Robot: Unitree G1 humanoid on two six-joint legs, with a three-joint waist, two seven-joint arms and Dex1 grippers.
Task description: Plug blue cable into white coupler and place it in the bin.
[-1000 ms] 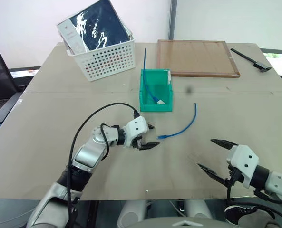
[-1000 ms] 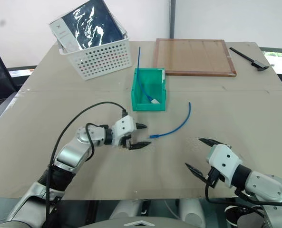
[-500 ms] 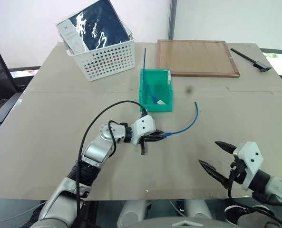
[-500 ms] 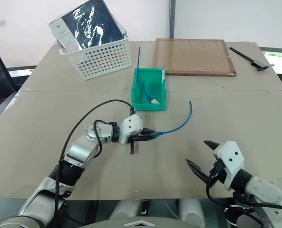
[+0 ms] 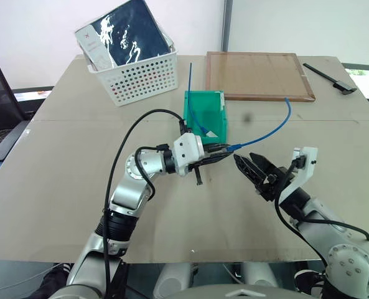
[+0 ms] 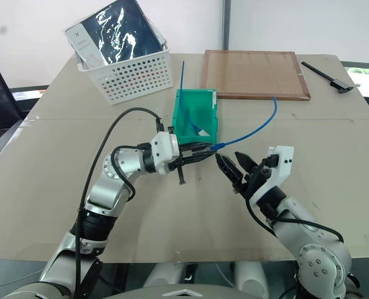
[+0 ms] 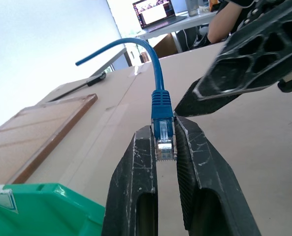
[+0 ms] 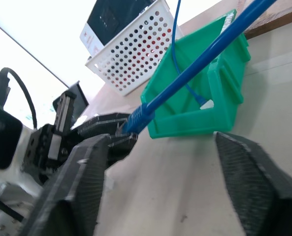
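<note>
green bin (image 5: 216, 136), bent blue cable (image 5: 192, 93) inside

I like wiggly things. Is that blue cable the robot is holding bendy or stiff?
Probably bendy: the blue cable arcs through the air from the left gripper, which pinches its clear plug. It likely sags or swings if moved, and looks light.
</note>
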